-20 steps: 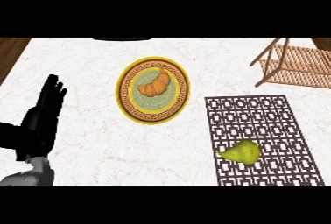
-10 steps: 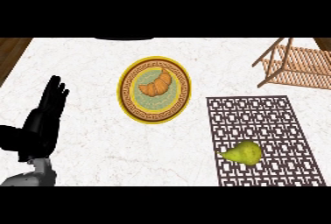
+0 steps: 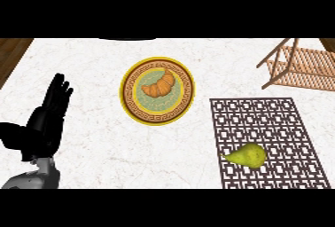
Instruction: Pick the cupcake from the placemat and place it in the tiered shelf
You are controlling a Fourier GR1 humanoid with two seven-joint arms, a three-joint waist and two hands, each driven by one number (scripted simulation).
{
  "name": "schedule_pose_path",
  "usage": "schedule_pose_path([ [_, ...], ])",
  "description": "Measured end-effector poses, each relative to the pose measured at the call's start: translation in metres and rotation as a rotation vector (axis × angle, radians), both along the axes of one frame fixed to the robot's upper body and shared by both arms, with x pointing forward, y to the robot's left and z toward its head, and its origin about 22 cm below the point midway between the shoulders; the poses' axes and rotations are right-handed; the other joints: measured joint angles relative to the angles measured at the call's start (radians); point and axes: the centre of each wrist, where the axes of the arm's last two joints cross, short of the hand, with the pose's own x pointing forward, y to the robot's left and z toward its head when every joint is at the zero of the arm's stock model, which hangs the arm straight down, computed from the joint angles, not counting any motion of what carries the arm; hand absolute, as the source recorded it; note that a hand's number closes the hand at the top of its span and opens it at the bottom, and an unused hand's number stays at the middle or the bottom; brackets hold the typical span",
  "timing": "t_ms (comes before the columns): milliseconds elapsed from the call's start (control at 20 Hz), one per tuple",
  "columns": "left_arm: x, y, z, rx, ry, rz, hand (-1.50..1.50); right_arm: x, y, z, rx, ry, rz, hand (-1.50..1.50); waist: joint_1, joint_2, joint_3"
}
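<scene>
Green pear (image 3: 247, 155) on lattice placemat (image 3: 262, 115), wooden tiered shelf (image 3: 302, 66) beyond, left hand (image 3: 43, 126) outstretched flat, holding nothing

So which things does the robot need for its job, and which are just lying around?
For the job: placemat; green pear on it (no cupcake shows); wooden tiered shelf.
Just lying about: plate; croissant on it; left robot hand, resting open at the left edge.
</scene>
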Motion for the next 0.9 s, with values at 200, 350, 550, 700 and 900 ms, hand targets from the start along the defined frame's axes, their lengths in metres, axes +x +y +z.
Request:
schedule_pose_path([
  [200, 0.002, 0.003, 0.001, -0.002, -0.004, -0.005, 0.00, 0.011, 0.002, -0.010, -0.022, 0.007, -0.002, 1.50, 0.005, 0.002, 0.000],
  [350, 0.006, 0.005, -0.006, -0.003, -0.007, -0.005, 0.00, 0.018, 0.005, -0.015, 0.052, -0.019, -0.030, -1.50, 0.009, 0.006, 0.001],
  [550, 0.005, -0.004, -0.008, 0.003, -0.009, -0.016, 0.00, 0.023, 0.006, -0.022, 0.118, 0.002, -0.020, -1.50, 0.018, 0.009, 0.001],
  [700, 0.004, -0.004, -0.007, 0.003, -0.011, -0.013, 0.00, 0.021, 0.002, -0.026, 0.134, 0.009, 0.000, -1.50, 0.019, 0.009, 0.002],
  [900, 0.005, -0.003, 0.002, 0.001, -0.016, -0.017, 0.00, 0.020, -0.003, -0.018, 0.171, -0.014, 0.029, -1.50, 0.021, 0.009, 0.002],
])
